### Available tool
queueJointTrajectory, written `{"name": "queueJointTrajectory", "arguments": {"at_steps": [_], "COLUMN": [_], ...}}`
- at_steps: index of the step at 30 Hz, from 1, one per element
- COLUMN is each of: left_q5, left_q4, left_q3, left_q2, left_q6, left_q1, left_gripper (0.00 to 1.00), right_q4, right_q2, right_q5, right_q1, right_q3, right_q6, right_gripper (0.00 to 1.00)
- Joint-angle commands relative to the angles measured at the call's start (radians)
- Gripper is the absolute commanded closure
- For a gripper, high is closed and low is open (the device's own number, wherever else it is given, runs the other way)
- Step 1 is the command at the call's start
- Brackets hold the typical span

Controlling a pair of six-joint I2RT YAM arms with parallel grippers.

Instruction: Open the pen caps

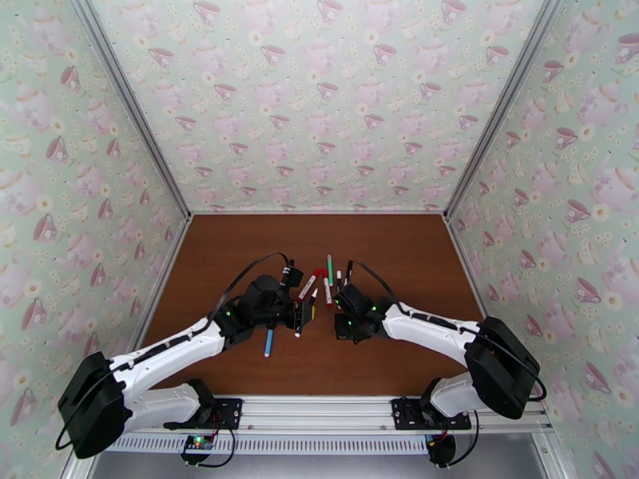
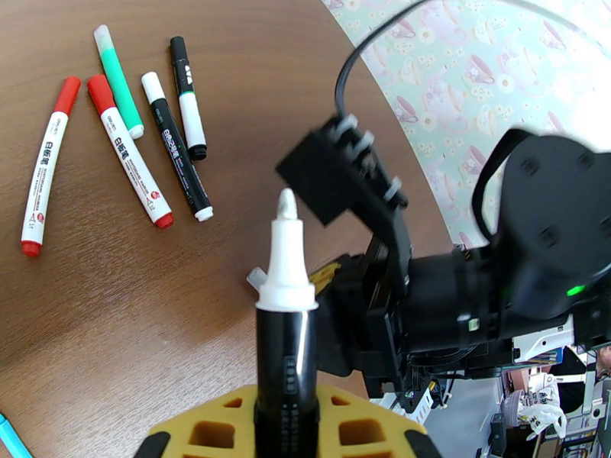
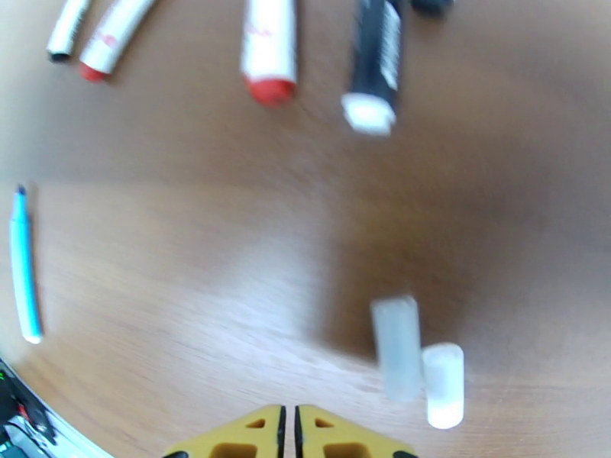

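Currently the blue pen [image 1: 268, 342] lies flat on the table, nearer the arm bases than the black pen [image 2: 286, 353]. Left gripper [image 2: 286, 430] is clamped on that black pen, upright, white tip bare, cap off. Right gripper [image 3: 289, 430] sits to the right of the black pen, fingers pressed together with nothing between them. Two pale caps [image 3: 396, 346] lie side by side on the table just ahead of it, also right of the black pen. Beyond the black pen, five capped pens [image 2: 177, 150] lie in a loose row: two red-capped, one green, two black. Step looks like putting the black pen down and taking the next one. To do it well: lay it flat, clear of the row and the caps. Then grip a barrel mid-length, pinch only the cap with the right fingers, and pull straight along the barrel.
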Motion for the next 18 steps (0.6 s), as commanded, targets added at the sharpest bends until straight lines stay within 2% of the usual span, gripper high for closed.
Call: {"name": "queueJointTrajectory", "arguments": {"at_steps": [1, 10, 18], "left_q5": [-0.006, -0.025, -0.024], "left_q4": [0.010, -0.033, -0.019], "left_q3": [-0.003, 0.004, -0.009], "left_q2": [-0.007, -0.035, -0.041], "left_q6": [-0.008, 0.001, -0.011], "left_q1": [0.007, 0.008, 0.008], "left_gripper": [1.00, 1.00, 1.00], "right_q4": [-0.012, -0.047, -0.074], "right_q2": [0.060, 0.161, 0.173], "right_q5": [0.047, 0.104, 0.151], "right_q1": [0.006, 0.002, -0.011], "right_q3": [0.060, 0.111, 0.090], "right_q6": [0.011, 0.045, 0.071], "right_gripper": [0.87, 0.88, 0.89]}}
